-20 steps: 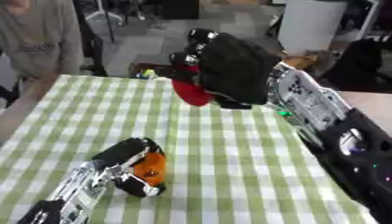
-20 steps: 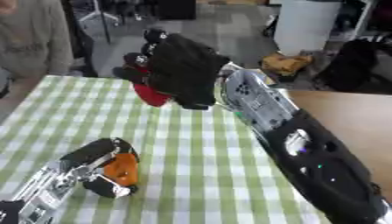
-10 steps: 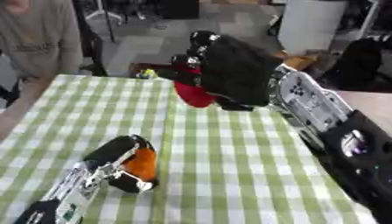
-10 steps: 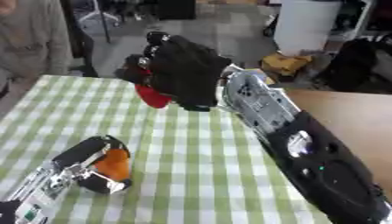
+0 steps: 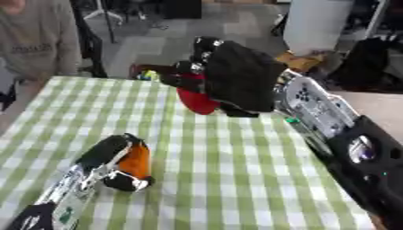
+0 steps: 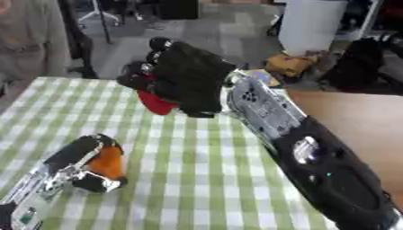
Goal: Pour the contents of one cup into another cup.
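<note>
The right hand (image 5: 236, 76) grips a red cup (image 5: 197, 99) up over the far edge of the checked table (image 5: 236, 179) — tipped. The left hand (image 5: 110, 161) holds an orange cup (image 5: 136, 160) low over the table's left half.

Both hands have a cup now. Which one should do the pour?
Right, probably. The right hand holds the red cup raised above the checked table, while the left hand grips the orange cup low on the cloth, suited to receive.

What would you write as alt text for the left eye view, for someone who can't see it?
The robot's right hand holds a red cup above a green checked table, fingers curled round it. Its left hand, lower left, grips an orange cup near the tabletop.
</note>
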`<state>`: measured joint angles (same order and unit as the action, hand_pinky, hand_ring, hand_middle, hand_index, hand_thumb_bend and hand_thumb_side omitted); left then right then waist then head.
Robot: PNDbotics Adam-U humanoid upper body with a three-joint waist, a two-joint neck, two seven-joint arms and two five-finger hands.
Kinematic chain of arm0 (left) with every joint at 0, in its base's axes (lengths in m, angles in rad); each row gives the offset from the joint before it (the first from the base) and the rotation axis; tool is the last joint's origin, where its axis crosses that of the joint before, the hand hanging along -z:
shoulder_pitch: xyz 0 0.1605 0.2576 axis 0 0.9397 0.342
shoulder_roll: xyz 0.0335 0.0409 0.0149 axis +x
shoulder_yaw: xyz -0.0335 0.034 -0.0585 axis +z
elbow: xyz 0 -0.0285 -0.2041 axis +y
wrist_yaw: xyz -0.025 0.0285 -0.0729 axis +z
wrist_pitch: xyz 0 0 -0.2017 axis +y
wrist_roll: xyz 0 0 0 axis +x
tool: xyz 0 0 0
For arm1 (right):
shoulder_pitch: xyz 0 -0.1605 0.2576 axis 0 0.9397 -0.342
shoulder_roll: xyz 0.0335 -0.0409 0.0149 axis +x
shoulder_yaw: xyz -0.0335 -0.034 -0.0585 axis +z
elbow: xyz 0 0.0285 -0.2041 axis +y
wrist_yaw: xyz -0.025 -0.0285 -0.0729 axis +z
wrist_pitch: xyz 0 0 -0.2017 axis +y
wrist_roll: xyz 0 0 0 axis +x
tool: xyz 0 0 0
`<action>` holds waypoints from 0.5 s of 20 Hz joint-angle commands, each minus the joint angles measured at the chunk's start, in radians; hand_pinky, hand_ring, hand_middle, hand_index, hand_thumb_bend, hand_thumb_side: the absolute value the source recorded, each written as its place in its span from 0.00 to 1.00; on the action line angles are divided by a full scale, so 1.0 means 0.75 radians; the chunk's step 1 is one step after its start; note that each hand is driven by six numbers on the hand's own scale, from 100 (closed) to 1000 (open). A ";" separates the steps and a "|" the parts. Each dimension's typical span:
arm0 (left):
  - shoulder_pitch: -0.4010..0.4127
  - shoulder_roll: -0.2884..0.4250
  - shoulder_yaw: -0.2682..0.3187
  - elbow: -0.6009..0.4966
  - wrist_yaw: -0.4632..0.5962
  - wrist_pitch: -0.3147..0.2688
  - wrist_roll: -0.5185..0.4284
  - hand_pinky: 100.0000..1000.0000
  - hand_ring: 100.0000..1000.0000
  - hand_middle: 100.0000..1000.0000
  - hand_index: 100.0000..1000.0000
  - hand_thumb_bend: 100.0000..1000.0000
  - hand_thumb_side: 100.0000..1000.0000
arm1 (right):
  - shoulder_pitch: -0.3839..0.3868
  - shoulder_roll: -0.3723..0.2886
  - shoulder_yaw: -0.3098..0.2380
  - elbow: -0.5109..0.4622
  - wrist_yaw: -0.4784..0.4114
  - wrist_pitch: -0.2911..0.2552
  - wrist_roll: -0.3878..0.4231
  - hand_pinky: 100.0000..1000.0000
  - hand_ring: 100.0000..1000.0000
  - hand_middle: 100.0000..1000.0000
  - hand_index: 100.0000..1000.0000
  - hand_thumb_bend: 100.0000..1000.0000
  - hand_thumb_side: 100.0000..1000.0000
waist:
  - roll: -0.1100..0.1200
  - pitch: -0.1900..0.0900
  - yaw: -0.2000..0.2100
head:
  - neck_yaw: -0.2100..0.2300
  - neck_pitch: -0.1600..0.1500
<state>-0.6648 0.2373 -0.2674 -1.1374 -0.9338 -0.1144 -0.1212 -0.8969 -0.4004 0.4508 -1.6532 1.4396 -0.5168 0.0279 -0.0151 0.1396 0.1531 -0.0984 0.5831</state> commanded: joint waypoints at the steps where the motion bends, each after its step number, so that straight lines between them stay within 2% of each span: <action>1: -0.004 0.032 0.024 -0.012 0.006 0.004 0.042 0.47 0.48 0.44 0.70 1.00 0.47 | -0.017 -0.017 -0.009 -0.012 -0.024 0.001 -0.002 0.56 0.24 0.49 0.85 0.00 0.00 | 0.003 -0.015 0.000 | -0.003 -0.012; 4: 0.004 0.036 0.031 -0.037 0.026 -0.004 0.064 0.54 0.59 0.54 0.77 1.00 0.62 | 0.002 -0.012 -0.023 -0.009 -0.074 0.023 -0.005 0.50 0.21 0.42 0.85 0.00 0.00 | 0.005 -0.015 0.000 | -0.002 -0.014; 7: 0.013 0.044 0.046 -0.063 0.055 -0.006 0.083 0.56 0.65 0.59 0.78 1.00 0.70 | 0.035 -0.014 -0.046 -0.016 -0.166 0.065 -0.009 0.46 0.19 0.36 0.84 0.00 0.00 | 0.008 -0.014 -0.002 | -0.001 -0.016; 10: 0.025 0.053 0.068 -0.093 0.116 -0.004 0.096 0.58 0.69 0.63 0.79 1.00 0.74 | 0.075 -0.024 -0.071 -0.059 -0.254 0.108 -0.009 0.43 0.17 0.29 0.84 0.00 0.00 | 0.010 -0.014 -0.005 | 0.002 -0.021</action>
<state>-0.6326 0.2511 -0.2326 -1.1781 -0.8650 -0.1175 -0.0574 -0.8260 -0.4000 0.4179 -1.6697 1.2809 -0.4508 0.0237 -0.0112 0.1421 0.1492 -0.0985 0.5776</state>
